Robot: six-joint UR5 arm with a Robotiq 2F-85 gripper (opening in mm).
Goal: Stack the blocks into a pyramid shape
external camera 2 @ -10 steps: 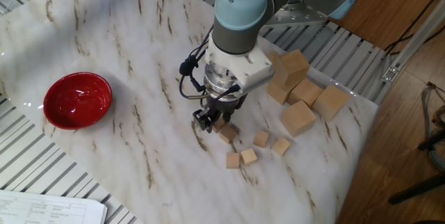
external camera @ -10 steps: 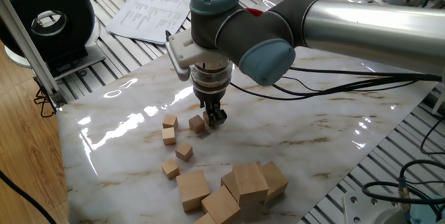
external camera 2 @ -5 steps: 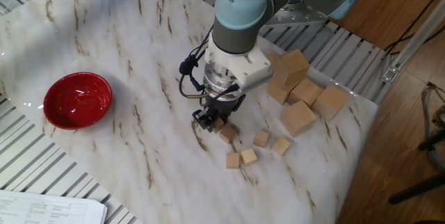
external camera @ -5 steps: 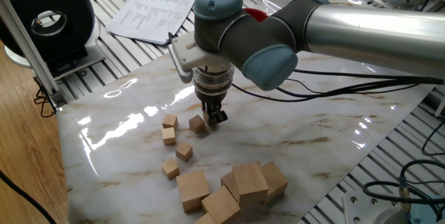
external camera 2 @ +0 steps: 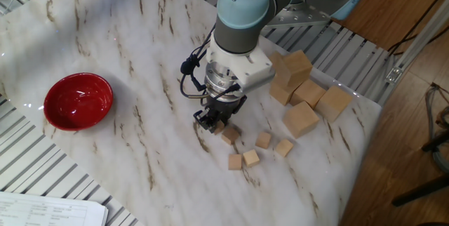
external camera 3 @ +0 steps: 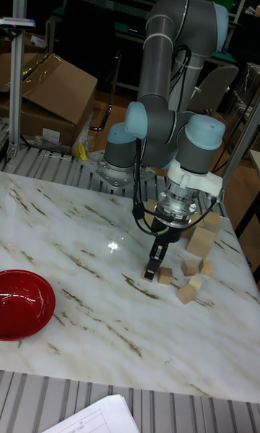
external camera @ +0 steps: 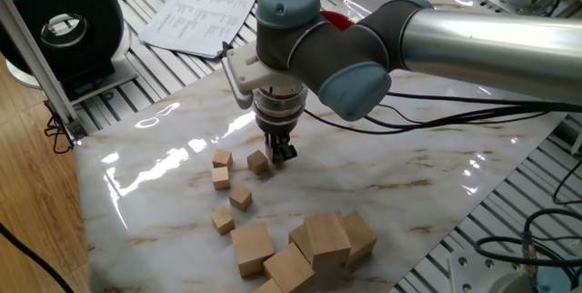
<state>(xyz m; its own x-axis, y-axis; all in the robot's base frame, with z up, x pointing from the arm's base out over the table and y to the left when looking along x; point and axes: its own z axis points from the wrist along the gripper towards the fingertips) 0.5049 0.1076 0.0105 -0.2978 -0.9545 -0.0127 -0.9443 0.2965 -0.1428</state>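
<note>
Pincer (external camera: 283, 154) low over worktop (external camera: 436, 175), just beside nearest block (external camera: 258, 162); block lies toward the other blocks (external camera: 221, 176). Pincer grip state: cannot tell.

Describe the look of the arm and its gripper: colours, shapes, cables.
The arm is made of silver-grey metal tubes joined by thick cylindrical joints with light blue round caps. A white bracket sits at the wrist. Black cables loop beside it. The gripper is small and black, with two narrow fingers under a ribbed silver collar.
</note>
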